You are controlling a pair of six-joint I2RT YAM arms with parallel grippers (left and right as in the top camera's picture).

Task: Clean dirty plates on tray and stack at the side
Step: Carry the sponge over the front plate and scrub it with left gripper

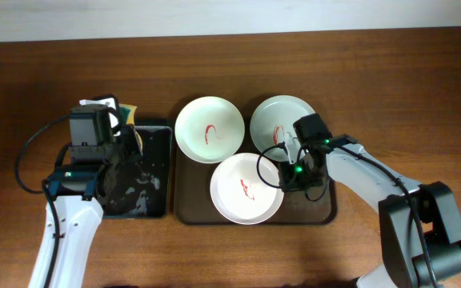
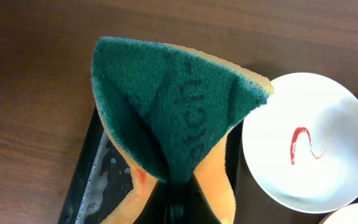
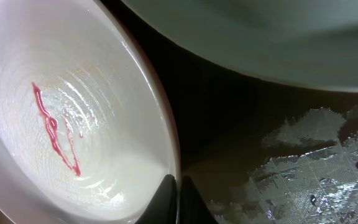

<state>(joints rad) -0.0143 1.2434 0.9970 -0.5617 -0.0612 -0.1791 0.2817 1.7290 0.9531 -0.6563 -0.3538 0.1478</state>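
Note:
Three plates lie on the dark brown tray [image 1: 187,210]: a white plate [image 1: 209,130] at the back left, a pale mint plate [image 1: 277,116] at the back right and a white plate [image 1: 242,192] in front, each with a red squiggle. My right gripper [image 1: 282,174] is shut on the front plate's right rim; in the right wrist view its fingers [image 3: 178,190] pinch that rim [image 3: 61,143], under the mint plate [image 3: 260,37]. My left gripper [image 1: 123,138] is shut on a folded green and yellow sponge [image 2: 179,106], beside the back left plate [image 2: 306,149].
A black bin [image 1: 157,172] with soapy water stands left of the tray, below the sponge; its sudsy floor shows in the left wrist view [image 2: 98,180]. The tray floor [image 3: 309,174] is wet beside the front plate. Brown table [image 1: 422,88] lies all round.

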